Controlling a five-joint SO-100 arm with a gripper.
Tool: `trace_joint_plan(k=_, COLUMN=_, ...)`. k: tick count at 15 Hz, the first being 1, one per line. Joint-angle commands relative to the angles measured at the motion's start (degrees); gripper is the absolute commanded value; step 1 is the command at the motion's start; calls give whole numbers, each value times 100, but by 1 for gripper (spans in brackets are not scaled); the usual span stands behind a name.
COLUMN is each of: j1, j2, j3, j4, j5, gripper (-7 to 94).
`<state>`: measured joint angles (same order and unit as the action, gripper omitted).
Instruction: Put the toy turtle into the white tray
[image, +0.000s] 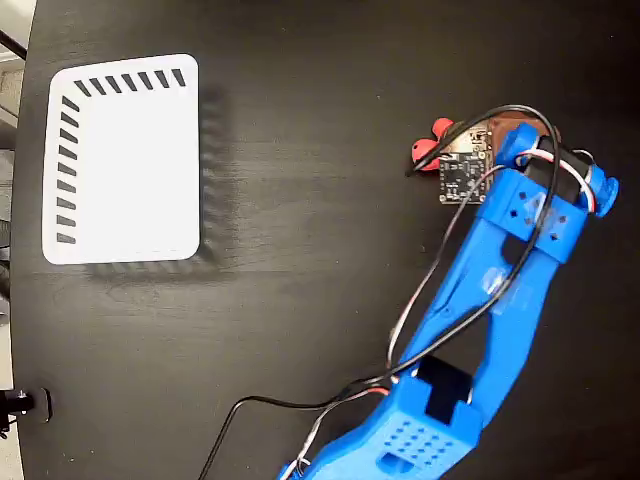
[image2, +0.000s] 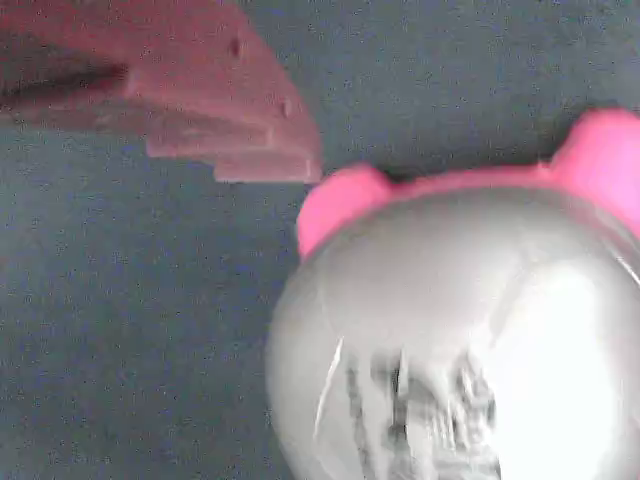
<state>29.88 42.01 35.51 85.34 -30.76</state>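
Note:
The toy turtle (image: 432, 141) lies at the table's upper right in the fixed view. Only its red-pink legs peek out from under my gripper (image: 480, 138), which hovers right over it. In the wrist view the turtle's glossy pale shell (image2: 460, 340), with a dark printed mark, fills the lower right, and two pink legs show at its top. One reddish finger (image2: 200, 100) stands at the upper left, apart from the shell. The other finger is out of frame, and the jaws look open. The white tray (image: 130, 160), with dark slanted slots, lies far off at the upper left.
The blue arm (image: 500, 290) runs from the bottom edge up to the turtle, with black and white cables (image: 300, 405) trailing beside it. A small circuit board (image: 462, 172) rides on the wrist. A wide stretch of dark table (image: 310, 200) separates tray and turtle.

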Motion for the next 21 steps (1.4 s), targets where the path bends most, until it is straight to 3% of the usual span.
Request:
trace_joint_plan(k=1, j1=53, j2=0, j3=-571, j4=105, j5=-114, gripper=47)
trace_joint_plan(k=10, j1=-316, j2=-562, j3=-686, j4=-264, j5=26, gripper=47)
trace_joint_plan(k=20, j1=-439, j2=-747, j3=-861, j4=141, j5=-448, gripper=46)
trace_joint_plan(k=21, j1=-439, j2=-747, j3=-861, j4=141, j5=-439, gripper=42)
